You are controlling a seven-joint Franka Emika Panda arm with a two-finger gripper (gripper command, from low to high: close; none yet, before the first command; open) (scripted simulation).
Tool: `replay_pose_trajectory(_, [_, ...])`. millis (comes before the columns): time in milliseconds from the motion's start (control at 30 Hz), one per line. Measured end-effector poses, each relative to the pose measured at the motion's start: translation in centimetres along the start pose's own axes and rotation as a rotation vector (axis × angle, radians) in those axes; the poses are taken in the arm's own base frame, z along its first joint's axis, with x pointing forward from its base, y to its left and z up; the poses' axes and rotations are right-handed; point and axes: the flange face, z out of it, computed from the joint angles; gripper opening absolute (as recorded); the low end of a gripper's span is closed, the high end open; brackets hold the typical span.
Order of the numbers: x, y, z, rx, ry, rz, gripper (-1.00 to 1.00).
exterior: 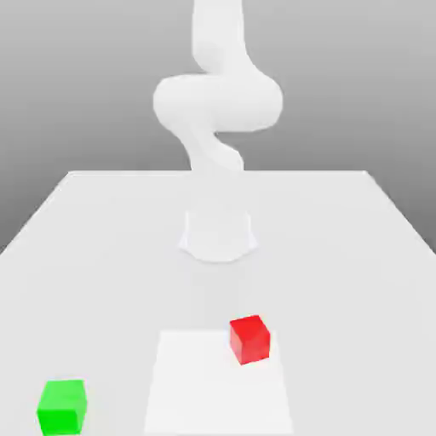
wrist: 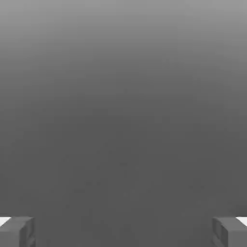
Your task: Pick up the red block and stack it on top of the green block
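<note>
Resting: matte red cube [exterior: 249, 339], green cube [exterior: 62, 406], apart.

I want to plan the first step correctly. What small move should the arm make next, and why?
Probably bring the gripper down over the red block. Its jaws stand wide apart with nothing between them, and the red block sits untouched on the table, apart from the green block, which lies toward the exterior view's left.

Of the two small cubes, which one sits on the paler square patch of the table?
The small matte red cube: it rests on the paler square patch, near its far right corner. The small matte green cube stands off the patch, toward the exterior view's left.
</note>
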Motion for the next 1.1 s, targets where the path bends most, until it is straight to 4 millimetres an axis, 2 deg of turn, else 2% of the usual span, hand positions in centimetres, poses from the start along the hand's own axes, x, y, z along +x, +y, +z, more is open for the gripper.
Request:
replay_pose_trajectory(133, [-3.4, 1.8, 10.0, -0.091, -0.122, -0.06, 0.0])
replay_pose_trajectory(267, [-8.1, 4.9, 18.4, -0.178, -0.242, -0.122, 0.0])
replay_pose_trajectory(400, [-14.2, 9.3, 25.3, -0.268, -0.369, -0.189, 0.0])
replay_pose_trajectory(500, [-19.6, 13.7, 29.3, -0.341, -0.473, -0.245, 0.0])
replay_pose_trajectory(567, [-23.6, 17.2, 31.5, -0.393, -0.547, -0.285, 0.0])
replay_pose_trajectory(600, [-24.9, 18.3, 32.4, -0.407, -0.568, -0.297, 0.0])
replay_pose_trajectory(800, [-28.3, 21.6, 36.5, -0.421, -0.588, -0.307, 0.0])
replay_pose_trajectory(833, [-28.6, 22.0, 37.0, -0.421, -0.588, -0.307, -1.0])
replay_pose_trajectory(1033, [-28.8, 22.1, 37.2, -0.422, -0.588, -0.307, -1.0])
replay_pose_trajectory(1100, [-28.4, 21.7, 36.6, -0.422, -0.588, -0.307, -1.0])
